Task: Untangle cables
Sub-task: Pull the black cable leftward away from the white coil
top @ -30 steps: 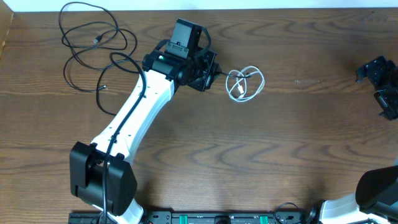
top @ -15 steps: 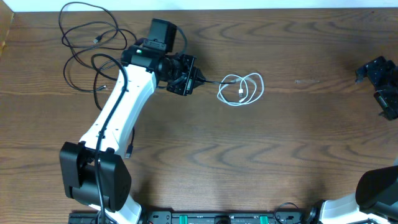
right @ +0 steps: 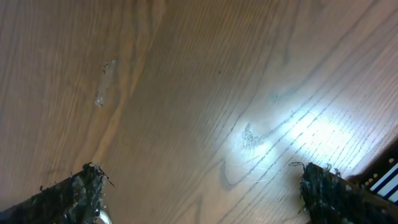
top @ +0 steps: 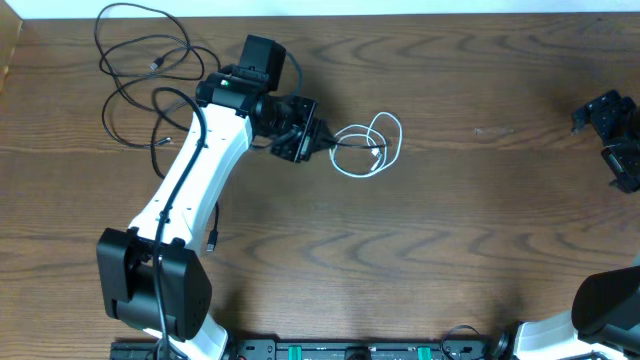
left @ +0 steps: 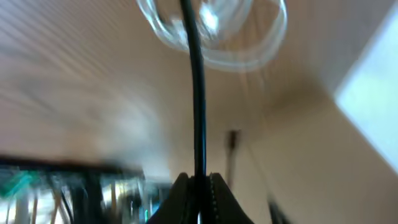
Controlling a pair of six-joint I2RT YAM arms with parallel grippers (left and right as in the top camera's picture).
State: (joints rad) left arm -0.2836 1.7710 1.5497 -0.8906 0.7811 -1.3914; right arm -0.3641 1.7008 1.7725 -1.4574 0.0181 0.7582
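cables [top: 155, 64] partly split: black loops lying top-left, white cable coil [top: 368, 148] mid-table. i'm pinching a black strand [left: 196, 93] running into that coil, left gripper [top: 316, 140] fingers pressed together on it, arm reaching forward-right. next move is calling for a slow pull clear of white. right gripper [right: 199, 186] idling far right, fingers spread.

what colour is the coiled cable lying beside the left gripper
The coiled cable is white; the overhead view shows it best.
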